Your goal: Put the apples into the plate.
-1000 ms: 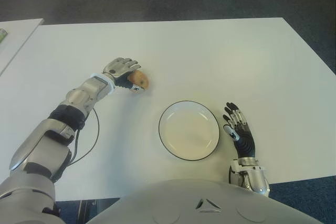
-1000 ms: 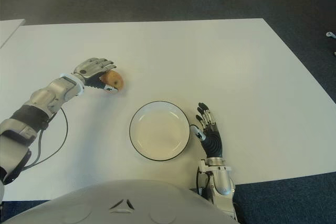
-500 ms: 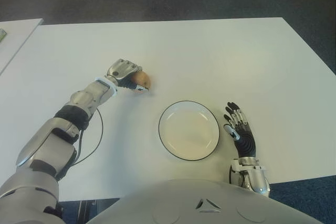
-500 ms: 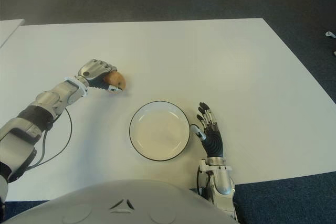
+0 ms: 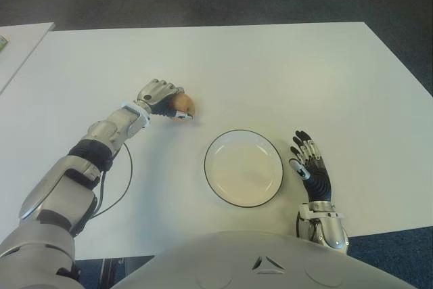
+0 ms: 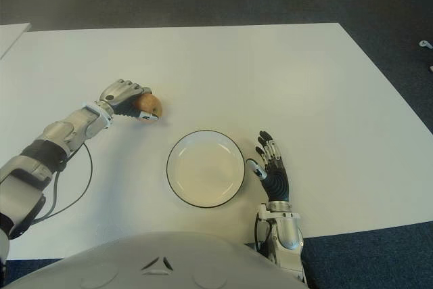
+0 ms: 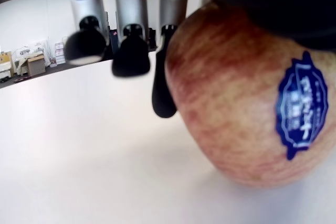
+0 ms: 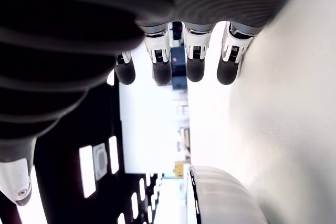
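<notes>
Curling over the apple (image 5: 183, 105), left hand (image 5: 160, 95) fingers hide its near side, right hand (image 5: 311, 170) spread beside plate (image 5: 223, 143)

You get 2 head views looking down on the same white table (image 5: 284, 72), set slightly apart. Your 2 wrist views sit low and close, facing along each hand's fingers.
</notes>
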